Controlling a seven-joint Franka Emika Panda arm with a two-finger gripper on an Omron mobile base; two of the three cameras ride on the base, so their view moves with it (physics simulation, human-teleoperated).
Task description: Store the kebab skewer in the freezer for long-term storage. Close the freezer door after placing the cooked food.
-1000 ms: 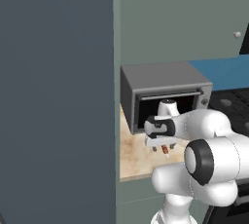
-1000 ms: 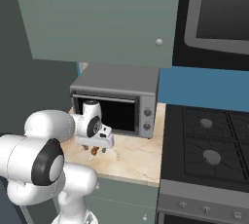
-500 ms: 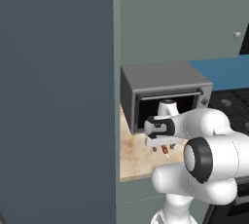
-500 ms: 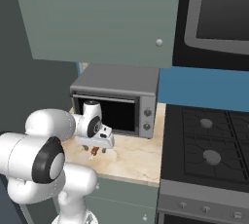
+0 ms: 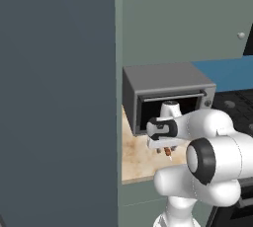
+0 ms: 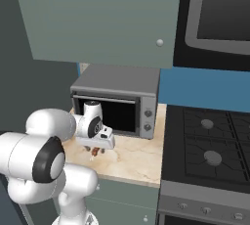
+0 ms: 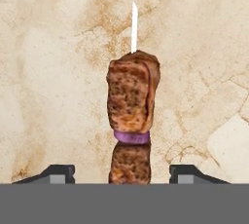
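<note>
1. Nearest, the tool [image 7: 121, 174] points down at the marbled beige surface [image 7: 48, 72]. Its two dark fingertips [image 7: 58, 172] stand apart, one on each side of the kebab skewer [image 7: 132, 116], with a gap showing between each tip and the meat; whether they grip it cannot be told.
2. The kebab skewer lies flat on the surface: two reddish-brown meat chunks, a thin purple slice between them, and a pale pointed stick end poking out beyond.
3. In the right base view the tool [image 6: 95, 149] hovers low over the near left part of the surface [image 6: 136, 160], with the skewer [image 6: 94, 151] just under it.
4. Just behind stands a boxy grey toaster oven [image 6: 117, 99] with a black window, its door closed.
5. To the left rises a tall dark slate-grey freezer door [image 5: 57, 97], closed.
6. To the right lies a black stove [image 6: 210, 146].
7. Above hang grey-green cabinets [image 6: 102, 18].
</note>
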